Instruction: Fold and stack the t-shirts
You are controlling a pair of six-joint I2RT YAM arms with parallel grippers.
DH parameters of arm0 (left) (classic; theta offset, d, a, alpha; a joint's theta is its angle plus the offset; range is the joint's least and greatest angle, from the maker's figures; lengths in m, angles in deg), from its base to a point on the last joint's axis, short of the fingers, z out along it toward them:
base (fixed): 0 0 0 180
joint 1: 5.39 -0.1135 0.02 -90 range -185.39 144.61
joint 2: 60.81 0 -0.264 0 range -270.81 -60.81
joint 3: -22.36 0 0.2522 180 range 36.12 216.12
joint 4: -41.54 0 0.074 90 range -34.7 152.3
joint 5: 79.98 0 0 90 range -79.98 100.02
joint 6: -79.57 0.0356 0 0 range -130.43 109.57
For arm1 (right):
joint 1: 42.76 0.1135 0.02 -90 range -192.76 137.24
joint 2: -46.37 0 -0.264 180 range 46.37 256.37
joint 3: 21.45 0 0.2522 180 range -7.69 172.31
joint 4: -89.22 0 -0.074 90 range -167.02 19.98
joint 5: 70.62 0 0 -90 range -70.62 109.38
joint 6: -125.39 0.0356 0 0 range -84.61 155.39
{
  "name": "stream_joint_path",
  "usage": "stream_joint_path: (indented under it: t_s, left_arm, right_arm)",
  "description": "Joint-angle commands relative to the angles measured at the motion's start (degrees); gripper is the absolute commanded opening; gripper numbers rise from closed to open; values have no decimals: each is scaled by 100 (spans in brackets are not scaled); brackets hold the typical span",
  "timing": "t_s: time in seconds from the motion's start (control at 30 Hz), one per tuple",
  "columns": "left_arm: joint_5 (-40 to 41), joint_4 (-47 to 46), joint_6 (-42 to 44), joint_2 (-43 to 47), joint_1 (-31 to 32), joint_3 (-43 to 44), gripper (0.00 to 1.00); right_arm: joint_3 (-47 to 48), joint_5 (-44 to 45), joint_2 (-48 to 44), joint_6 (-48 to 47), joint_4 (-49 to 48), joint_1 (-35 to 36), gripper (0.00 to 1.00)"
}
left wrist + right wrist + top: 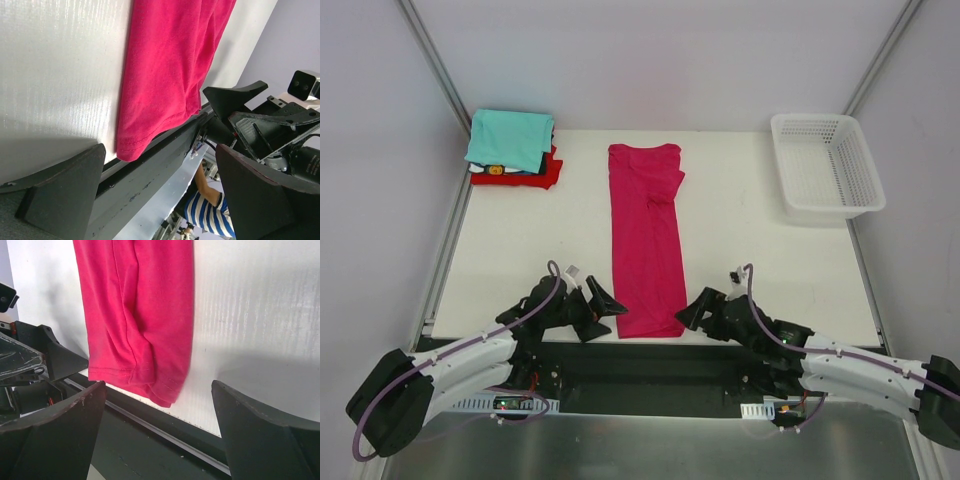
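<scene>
A magenta-pink t-shirt (646, 240) lies folded into a long narrow strip down the middle of the white table (530, 250), its hem at the near edge. A stack of folded t-shirts (512, 148), teal on top of red and dark ones, sits at the far left corner. My left gripper (601, 305) stands open just left of the hem, holding nothing. My right gripper (699, 312) is open just right of the hem, also with nothing in it. In the wrist views the hem corners (131, 150) (167, 390) lie ahead of the spread fingers, apart from them.
A white plastic mesh basket (826, 165) stands at the far right corner of the table. The dark frame rail (650, 362) runs along the near table edge beneath both grippers. Pale walls enclose the table on three sides.
</scene>
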Motion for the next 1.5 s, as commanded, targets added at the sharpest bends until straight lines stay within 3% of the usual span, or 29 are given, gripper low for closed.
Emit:
stream_joint_path:
  t_s: [0.0,0.5,1.1,1.47]
  left_arm:
    - [156,-189,-244,-83,105,-36,92]
    - [323,-892,-420,-795,500,-10,86]
    - [341,-971,-420,-874,544,-1,54]
    - [350,-1103,-446,-1041,606,-1,54]
  right_arm:
    - [25,167,176,186,-290,80,89]
    - [122,114,836,213,-801,229,89]
    - [87,211,941,292,-968,317,74]
    - [280,0,1819,248,-1696,379,72]
